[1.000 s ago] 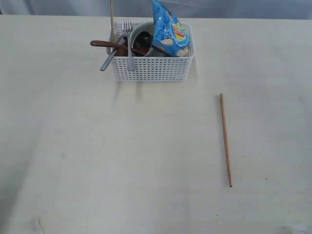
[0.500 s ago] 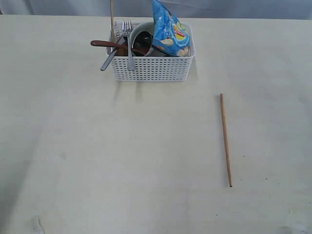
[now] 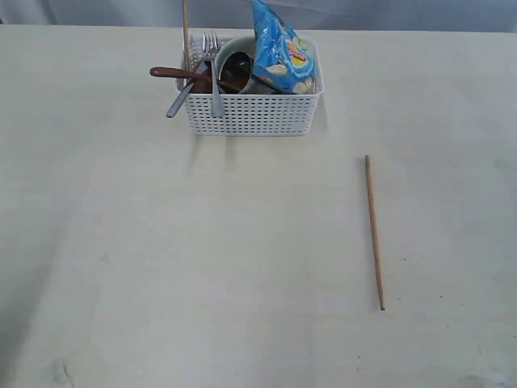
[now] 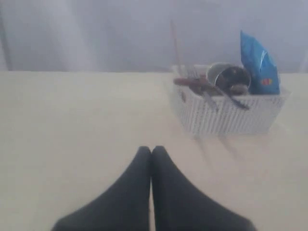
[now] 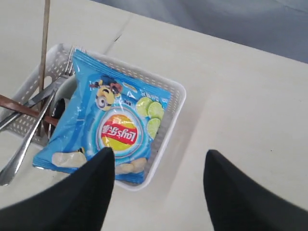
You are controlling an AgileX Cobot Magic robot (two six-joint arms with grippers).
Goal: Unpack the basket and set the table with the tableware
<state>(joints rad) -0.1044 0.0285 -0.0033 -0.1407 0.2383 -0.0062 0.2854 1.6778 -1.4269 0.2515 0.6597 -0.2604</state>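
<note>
The right gripper is held partly open, with the basket just below and ahead of it, likely because the blue snack bag covers much of the tableware, while the left gripper is pressed together, well short of the basket

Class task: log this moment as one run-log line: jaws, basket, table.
left jaws: shut, clear of basket | right jaws: open, facing snack bag | table: one chopstick | basket: other tableware

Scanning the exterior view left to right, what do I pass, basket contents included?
wooden spoon → fork → cup → blue snack bag, all in the basket → lone chopstick lying on the table. The knife and upright chopstick overlap the spoon, so they are omitted.
</note>
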